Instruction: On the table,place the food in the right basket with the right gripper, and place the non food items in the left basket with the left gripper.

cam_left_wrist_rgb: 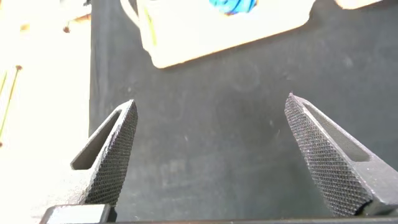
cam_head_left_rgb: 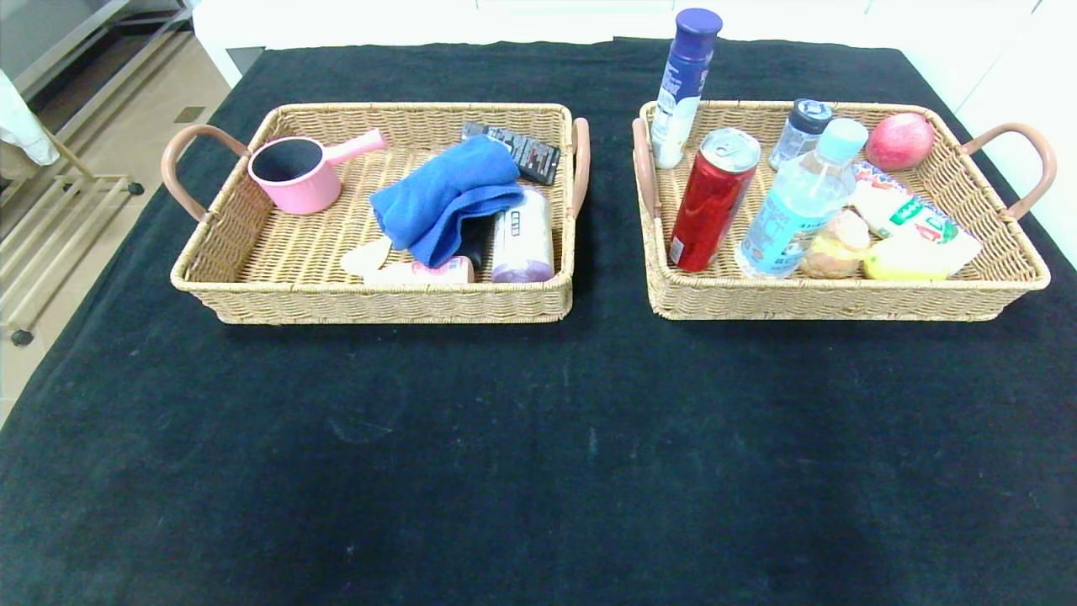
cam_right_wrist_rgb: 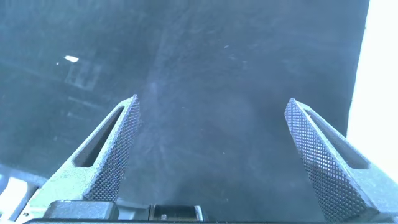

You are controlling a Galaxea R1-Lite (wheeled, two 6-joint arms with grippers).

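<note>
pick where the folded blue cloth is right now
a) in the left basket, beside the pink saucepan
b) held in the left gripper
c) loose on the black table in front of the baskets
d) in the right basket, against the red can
a: the head view shows the blue cloth lying inside the left basket, beside the pink saucepan, while the left gripper is open with nothing between its fingers.

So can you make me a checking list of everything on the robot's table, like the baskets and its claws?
Surface: table under black cloth, front part bare.
Job's things: blue cloth, pink bottle in left basket; red can, water bottle, lemon in right basket.
Clutter: pink saucepan, apple, tall blue-capped bottle.
Grippers: left gripper open, empty; right gripper open, empty; both over cloth.
Cables: nothing seen.
Surroundings: tiled floor, metal rack.
</note>
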